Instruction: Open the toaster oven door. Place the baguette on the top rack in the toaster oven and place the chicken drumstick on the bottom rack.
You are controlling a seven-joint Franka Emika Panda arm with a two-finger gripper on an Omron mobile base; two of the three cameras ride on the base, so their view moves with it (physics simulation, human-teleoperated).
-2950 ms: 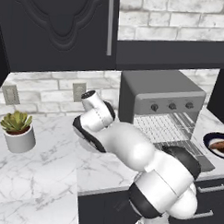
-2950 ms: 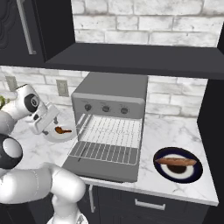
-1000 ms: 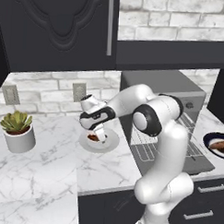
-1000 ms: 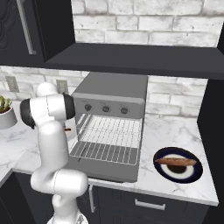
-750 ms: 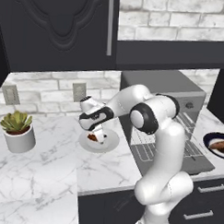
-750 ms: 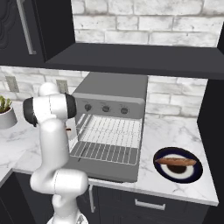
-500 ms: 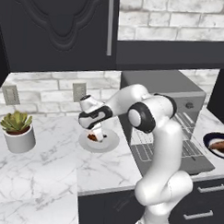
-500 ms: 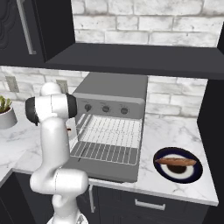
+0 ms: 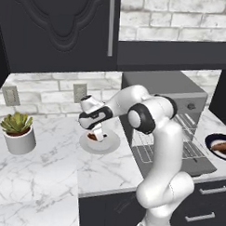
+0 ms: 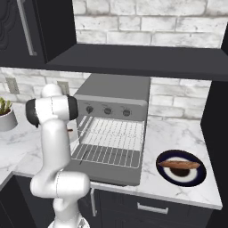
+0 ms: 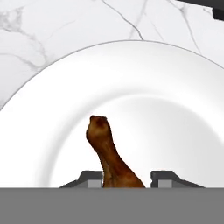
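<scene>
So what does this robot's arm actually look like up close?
The arm is made of smooth, glossy white rounded tubes, linked by dark grey to black rings at the joints. It ends in a white hand with a gripper of two small dark grey fingertips. No cables or markings are visible.

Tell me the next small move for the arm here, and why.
Probably close the fingers on the dark brown-orange chicken drumstick. It lies on the round white plate with its thick end between the two open tips, so a squeeze should secure it. The grey toaster oven door already hangs open.
</scene>
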